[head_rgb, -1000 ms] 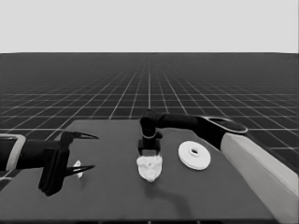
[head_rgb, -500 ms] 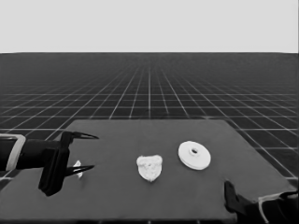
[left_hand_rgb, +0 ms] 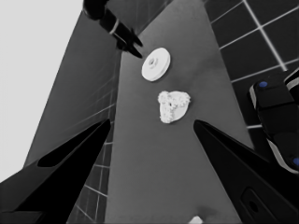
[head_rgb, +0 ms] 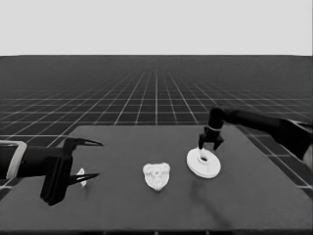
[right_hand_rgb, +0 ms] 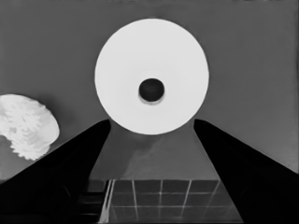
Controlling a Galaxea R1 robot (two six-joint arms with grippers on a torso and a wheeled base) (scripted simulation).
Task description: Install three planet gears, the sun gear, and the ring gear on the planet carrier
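The right gripper [head_rgb: 210, 145] hangs just above the larger round part [head_rgb: 203, 162], its two fingers spread apart and pointing down at the disc. In the right wrist view the two dark wedges [right_hand_rgb: 149, 154] stand wide on either side of the disc [right_hand_rgb: 152, 77], nothing between them, and the disc's small centre hole shows plainly. The right arm reaches in from the right side of the table [head_rgb: 244, 205] to get there.

Just beside the larger round part, toward the table's middle, lies the smaller round part [head_rgb: 156, 176] with toothed gears [head_rgb: 157, 172] sitting on it in a tight cluster; how many gears make up the cluster I cannot tell. The two round parts lie near each other but do not touch. The left wrist view shows the same pair, the cluster [left_hand_rgb: 173, 105] next to the disc [left_hand_rgb: 156, 64], with the right gripper [left_hand_rgb: 131, 44] over the disc.

Well away from the larger round part, at the table's left end, the left gripper [head_rgb: 90, 159] waits with its fingers open. A thin white piece [head_rgb: 81, 177] lies on the table under its lower finger, not held.
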